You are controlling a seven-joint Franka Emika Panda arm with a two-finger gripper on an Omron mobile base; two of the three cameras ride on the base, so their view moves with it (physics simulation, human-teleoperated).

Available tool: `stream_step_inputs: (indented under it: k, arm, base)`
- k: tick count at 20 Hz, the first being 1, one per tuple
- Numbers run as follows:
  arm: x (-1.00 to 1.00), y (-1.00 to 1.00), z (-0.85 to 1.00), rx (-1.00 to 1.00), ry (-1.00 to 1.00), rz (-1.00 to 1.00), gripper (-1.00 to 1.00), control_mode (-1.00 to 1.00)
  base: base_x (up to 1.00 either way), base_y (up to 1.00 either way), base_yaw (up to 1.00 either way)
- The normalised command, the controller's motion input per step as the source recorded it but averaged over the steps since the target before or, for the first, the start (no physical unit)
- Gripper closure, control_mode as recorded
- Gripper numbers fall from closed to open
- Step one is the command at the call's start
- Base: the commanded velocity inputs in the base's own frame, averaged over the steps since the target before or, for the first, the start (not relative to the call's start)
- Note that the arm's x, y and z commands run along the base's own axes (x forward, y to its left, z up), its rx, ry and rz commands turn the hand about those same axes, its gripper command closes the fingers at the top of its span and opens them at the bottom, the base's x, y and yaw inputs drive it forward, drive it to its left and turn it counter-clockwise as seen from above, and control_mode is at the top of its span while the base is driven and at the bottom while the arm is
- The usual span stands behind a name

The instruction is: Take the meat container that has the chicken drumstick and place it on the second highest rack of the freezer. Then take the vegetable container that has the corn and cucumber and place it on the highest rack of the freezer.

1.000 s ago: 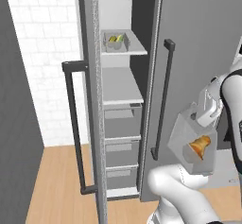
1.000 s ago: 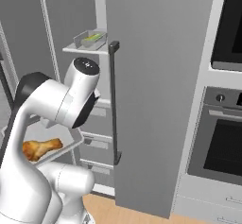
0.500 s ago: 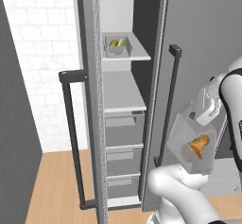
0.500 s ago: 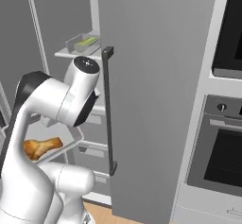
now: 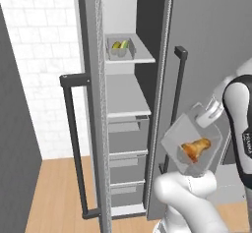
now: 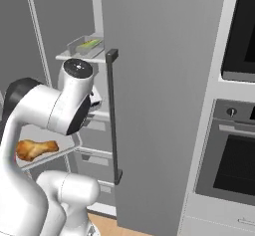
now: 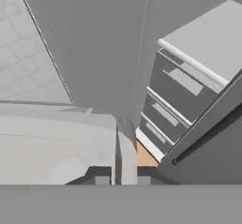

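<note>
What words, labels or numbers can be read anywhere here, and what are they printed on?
"FRANKA" seems to run down the dark band of the robot's arm in the left base view, but the letters are too small and blurred to be sure.
No text on the freezer, its drawers, the clear container with the chicken drumstick, the container on the highest rack, or the oven; its round knob bears no readable mark.

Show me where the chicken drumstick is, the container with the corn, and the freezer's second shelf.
Drumstick (image 5: 196,148), left base view, on its meaty middle.
Corn container (image 5: 120,48), left base view, on its front wall, on the top shelf.
Second shelf (image 5: 125,99), left base view, on its bare top surface.
</note>
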Motion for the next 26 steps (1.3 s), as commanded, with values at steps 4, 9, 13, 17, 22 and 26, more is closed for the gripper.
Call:
stream_step_inputs:
  k: [4, 9, 13, 17, 22, 26]
  arm:
    - [0.03, 0.01, 0.07, 0.27, 0.0, -0.41, 1.0, -1.0]
    - [0.05, 0.0, 0.07, 0.49, 0.01, -0.34, 1.0, -1.0]
    - [0.0, 0.08, 0.0, 0.49, 0.0, -0.35, 1.0, -1.0]
    - [0.03, 0.42, 0.0, 0.35, 0.05, -0.32, 1.0, -1.0]
    - [0.0, 0.34, 0.0, 0.34, 0.11, -0.25, 1.0, -1.0]
    - [-0.16, 0.05, -0.13, 0.16, 0.16, -0.03, 1.0, -1.0]
  base:
    - [0.0, 0.0, 0.0]
    - [0.0, 0.0, 0.0]
    - [0.0, 0.0, 0.0]
    - [0.0, 0.0, 0.0]
    - [0.0, 0.0, 0.0]
    - [0.0, 0.0, 0.0]
